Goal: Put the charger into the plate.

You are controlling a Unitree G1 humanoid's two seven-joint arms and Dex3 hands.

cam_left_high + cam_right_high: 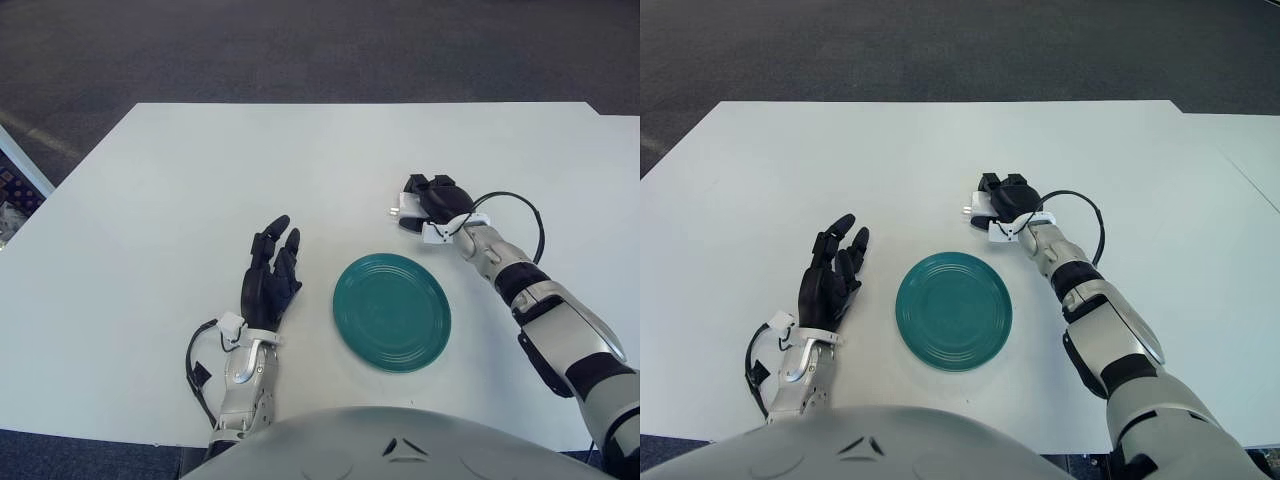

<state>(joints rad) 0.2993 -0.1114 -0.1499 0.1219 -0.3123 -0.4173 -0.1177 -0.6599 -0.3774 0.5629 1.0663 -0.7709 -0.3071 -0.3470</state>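
The charger (404, 211), a small white block with metal prongs poking out to its left, sits beyond the green plate (391, 311), just past its far rim, on the white table (200, 170). The right hand (432, 200) covers it, black fingers curled around its body. It looks light, rigid and smooth, so gripping its flat sides, clear of the prongs, seems safest. The left hand (269, 280) shows left of the plate, fingers extended and empty.
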